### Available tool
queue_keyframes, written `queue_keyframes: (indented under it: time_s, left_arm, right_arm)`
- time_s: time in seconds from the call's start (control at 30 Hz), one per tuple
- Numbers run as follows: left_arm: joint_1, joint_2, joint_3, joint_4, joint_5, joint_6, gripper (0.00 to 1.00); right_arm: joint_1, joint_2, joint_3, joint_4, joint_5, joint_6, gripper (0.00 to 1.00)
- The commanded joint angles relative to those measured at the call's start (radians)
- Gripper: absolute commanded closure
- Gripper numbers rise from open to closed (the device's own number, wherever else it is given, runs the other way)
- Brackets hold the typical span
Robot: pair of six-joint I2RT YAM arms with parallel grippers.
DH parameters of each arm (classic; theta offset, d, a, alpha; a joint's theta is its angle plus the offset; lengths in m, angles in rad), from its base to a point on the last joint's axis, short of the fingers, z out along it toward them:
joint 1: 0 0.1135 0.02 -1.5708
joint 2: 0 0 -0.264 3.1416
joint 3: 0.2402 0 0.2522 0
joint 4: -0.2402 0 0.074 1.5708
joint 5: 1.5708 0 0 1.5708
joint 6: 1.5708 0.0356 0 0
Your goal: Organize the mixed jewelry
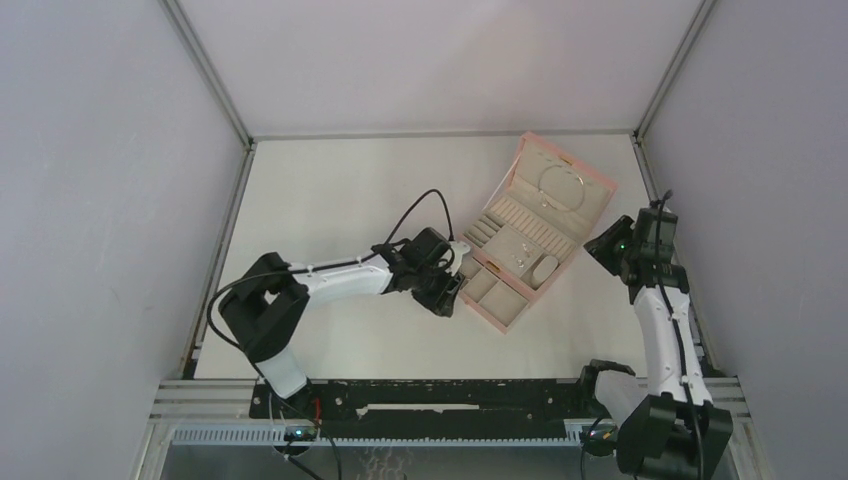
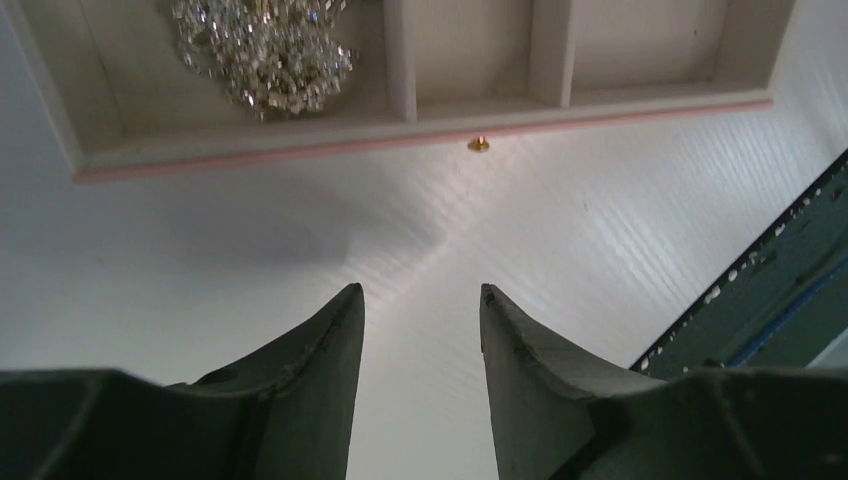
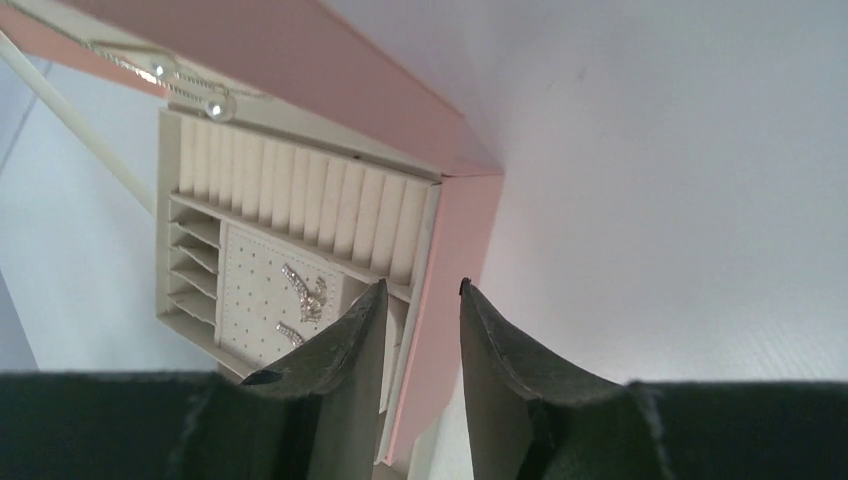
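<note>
An open pink box [image 1: 487, 318] sits at an angle toward the far right corner of the tabletop [image 1: 350, 180], its lid laid back toward that corner. A thin silver hoop [image 1: 562, 187] lies inside the lid. In the tray part, a glittering cluster [image 2: 265, 50] fills the compartment at the left end of the front row, just behind the front wall. Two sparkly earrings [image 3: 305, 292] rest on the dotted pad in the middle, next to the row of ring rolls.

The left arm [image 1: 340, 280] reaches across the middle of the tabletop to the front wall of the box. The left jaws stand apart with nothing between them, over bare tabletop just short of the pink wall and its small gold clasp [image 2: 478, 144].

The right arm [image 1: 660, 320] rises along the right edge of the tabletop. The right jaws are a little apart and empty, hanging beside the right side of the box. From the wrist they look down on its pink side wall and the nearby corner.
</note>
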Motion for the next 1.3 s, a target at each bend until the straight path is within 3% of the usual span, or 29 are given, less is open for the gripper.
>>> queue_keyframes:
  time_s: [0.0, 0.17, 0.5, 0.77, 0.97, 1.27]
  left_arm:
    - [0.004, 0.045, 0.064, 0.126, 0.010, -0.024, 0.49]
    - [0.004, 0.098, 0.114, 0.184, -0.047, -0.051, 0.49]
    - [0.004, 0.180, 0.260, 0.252, -0.134, -0.041, 0.49]
    - [0.004, -0.042, 0.091, 0.253, -0.158, 0.014, 0.49]
    - [0.004, -0.007, 0.069, 0.211, -0.172, 0.021, 0.52]
    - [0.004, 0.114, 0.078, 0.257, -0.194, -0.052, 0.56]
  right_arm:
    - [-0.072, -0.085, 0.016, -0.026, 0.009, -0.019, 0.59]
    - [-0.167, -0.117, 0.016, -0.042, -0.048, -0.017, 0.59]
    - [-0.182, -0.122, 0.016, -0.027, -0.078, 0.032, 0.59]
    - [-0.223, -0.084, 0.016, -0.025, -0.132, 0.053, 0.59]
    - [-0.323, 0.035, 0.016, 0.014, -0.221, 0.100, 0.60]
    - [-0.359, 0.130, 0.016, 0.043, -0.273, 0.153, 0.61]
